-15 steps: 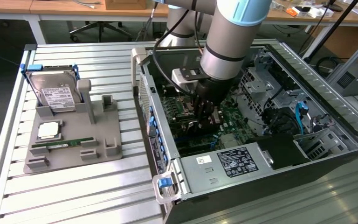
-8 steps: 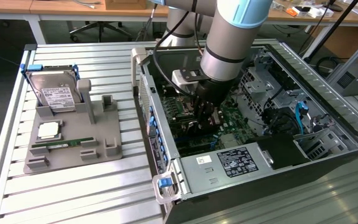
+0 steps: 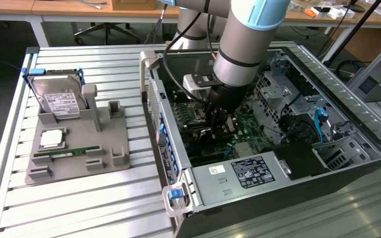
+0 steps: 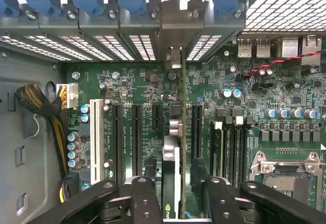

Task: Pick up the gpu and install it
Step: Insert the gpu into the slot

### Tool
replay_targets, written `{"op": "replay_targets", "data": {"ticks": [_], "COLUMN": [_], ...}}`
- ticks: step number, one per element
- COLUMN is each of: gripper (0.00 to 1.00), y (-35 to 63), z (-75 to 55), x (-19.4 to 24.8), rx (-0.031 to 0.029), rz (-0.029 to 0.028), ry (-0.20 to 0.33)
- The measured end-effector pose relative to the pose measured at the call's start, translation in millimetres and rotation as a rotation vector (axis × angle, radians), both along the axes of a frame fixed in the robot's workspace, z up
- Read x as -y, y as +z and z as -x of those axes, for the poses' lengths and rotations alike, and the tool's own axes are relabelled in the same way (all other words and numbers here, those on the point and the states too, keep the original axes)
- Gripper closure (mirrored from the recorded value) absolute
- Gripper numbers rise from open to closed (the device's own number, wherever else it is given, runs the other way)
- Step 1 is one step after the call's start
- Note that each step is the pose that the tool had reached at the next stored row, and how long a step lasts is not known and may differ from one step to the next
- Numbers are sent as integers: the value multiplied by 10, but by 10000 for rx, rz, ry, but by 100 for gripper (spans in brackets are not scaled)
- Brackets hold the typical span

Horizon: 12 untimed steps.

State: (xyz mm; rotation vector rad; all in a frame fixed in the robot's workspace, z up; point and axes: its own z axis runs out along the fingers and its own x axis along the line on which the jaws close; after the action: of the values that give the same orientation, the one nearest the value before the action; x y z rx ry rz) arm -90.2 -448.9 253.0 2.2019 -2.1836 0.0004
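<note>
Wrist view: gpu point(image 4: 175, 147) upright among motherboard point(image 4: 285, 96) slots.

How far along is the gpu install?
Pickup looks done: the holder on the table has the hard drive and memory stick, no card. The gpu stands edge-on in a motherboard slot between the pincer fingers. Whether it is fully seated cannot be told.

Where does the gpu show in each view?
Exterior view: the gpu stands on edge inside the computer case, under the gripper, over the green motherboard.
Wrist view: the gpu runs edge-on down the middle, between the jaws.
Shared landmark: the green motherboard.
</note>
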Motion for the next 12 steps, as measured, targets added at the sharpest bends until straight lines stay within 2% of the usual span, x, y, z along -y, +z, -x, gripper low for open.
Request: {"op": "replay_targets", "data": {"ticks": [3, 6, 9, 12], "gripper": [59, 59, 61, 80], "y": [89, 245, 355, 382], "z": [-1, 1, 0, -2], "x": [-1, -6, -13, -16], "rx": [11, 40, 66, 71], "rz": [-5, -5, -4, -6], "ry": [-1, -2, -1, 0]}}
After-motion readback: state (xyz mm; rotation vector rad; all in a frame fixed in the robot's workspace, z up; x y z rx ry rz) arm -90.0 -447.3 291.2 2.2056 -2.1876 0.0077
